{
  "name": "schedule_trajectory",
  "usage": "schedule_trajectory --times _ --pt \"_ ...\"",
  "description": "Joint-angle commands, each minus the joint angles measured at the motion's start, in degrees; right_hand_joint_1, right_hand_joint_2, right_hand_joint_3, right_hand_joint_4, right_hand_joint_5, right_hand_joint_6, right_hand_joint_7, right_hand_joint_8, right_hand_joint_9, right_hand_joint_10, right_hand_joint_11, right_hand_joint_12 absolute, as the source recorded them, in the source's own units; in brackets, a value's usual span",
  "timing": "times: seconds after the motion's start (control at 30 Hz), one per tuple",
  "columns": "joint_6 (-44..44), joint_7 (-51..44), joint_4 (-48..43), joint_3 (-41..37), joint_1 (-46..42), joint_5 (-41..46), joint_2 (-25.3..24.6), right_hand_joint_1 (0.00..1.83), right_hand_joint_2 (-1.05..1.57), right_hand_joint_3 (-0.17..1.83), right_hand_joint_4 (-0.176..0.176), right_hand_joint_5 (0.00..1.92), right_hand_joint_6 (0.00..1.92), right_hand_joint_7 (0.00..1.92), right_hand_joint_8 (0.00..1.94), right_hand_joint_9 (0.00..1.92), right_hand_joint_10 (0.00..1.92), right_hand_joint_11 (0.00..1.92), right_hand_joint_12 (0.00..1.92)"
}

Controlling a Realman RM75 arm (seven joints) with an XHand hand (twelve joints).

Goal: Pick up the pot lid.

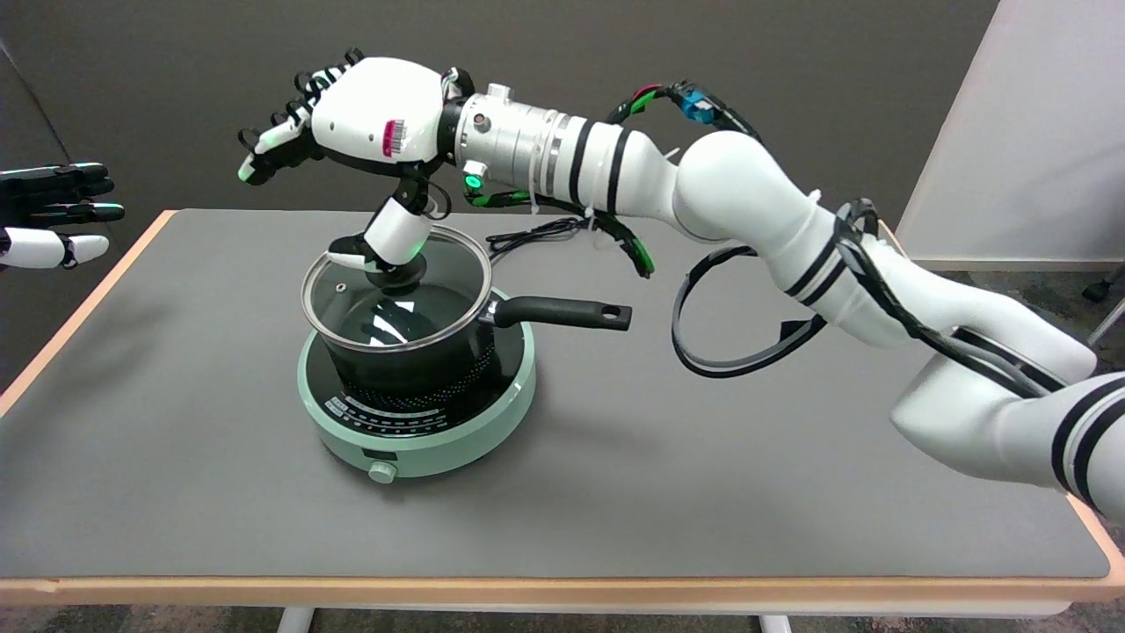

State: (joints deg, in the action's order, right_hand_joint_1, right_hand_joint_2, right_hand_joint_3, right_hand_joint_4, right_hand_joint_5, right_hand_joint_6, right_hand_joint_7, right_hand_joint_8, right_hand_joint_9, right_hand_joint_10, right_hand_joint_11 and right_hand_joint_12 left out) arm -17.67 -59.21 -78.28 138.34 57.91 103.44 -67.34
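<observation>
Your right hand hung in the air with its fingers spread and stretched to the left, holding nothing, and only its thumb pointed down. The pot lid lay directly below the hand, seated flat on the black pot on the green hotplate, on the counter. The thumb's bent joint was over the lid's black knob, though whether it touched it I could not tell. The knob stood upright under the palm, so the grasp probably depended on bringing the spread fingers down and around it. The pot's handle ran out beneath your forearm.
</observation>
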Motion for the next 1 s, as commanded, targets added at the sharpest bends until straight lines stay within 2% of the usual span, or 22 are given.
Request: schedule_trajectory --times 0.03,0.47,0.7,0.83,1.0 --pt "-3.36 8.12 15.58 5.35 7.28 3.61 -3.71 0.75 0.54 0.93 0.165 0.51 0.22 0.66 0.21 0.67 0.43 0.40 0.74" --pt "-4.97 9.64 20.99 8.56 9.09 4.09 -3.75 0.75 0.55 0.91 0.161 0.52 0.23 0.65 0.22 0.68 0.42 0.41 0.74" --pt "-4.97 9.64 18.99 8.59 8.64 0.69 -1.95 0.78 0.56 0.92 0.161 0.56 0.26 0.67 0.21 0.68 0.44 0.41 0.75" --pt "-4.97 9.64 17.46 8.51 8.22 0.30 -0.67 0.79 0.58 0.91 0.175 0.60 0.32 0.70 0.23 0.70 0.45 0.42 0.76" --pt "-4.97 9.48 15.43 8.43 7.74 0.30 0.74 0.81 0.59 0.90 0.176 0.63 0.35 0.74 0.25 0.73 0.49 0.44 0.79"
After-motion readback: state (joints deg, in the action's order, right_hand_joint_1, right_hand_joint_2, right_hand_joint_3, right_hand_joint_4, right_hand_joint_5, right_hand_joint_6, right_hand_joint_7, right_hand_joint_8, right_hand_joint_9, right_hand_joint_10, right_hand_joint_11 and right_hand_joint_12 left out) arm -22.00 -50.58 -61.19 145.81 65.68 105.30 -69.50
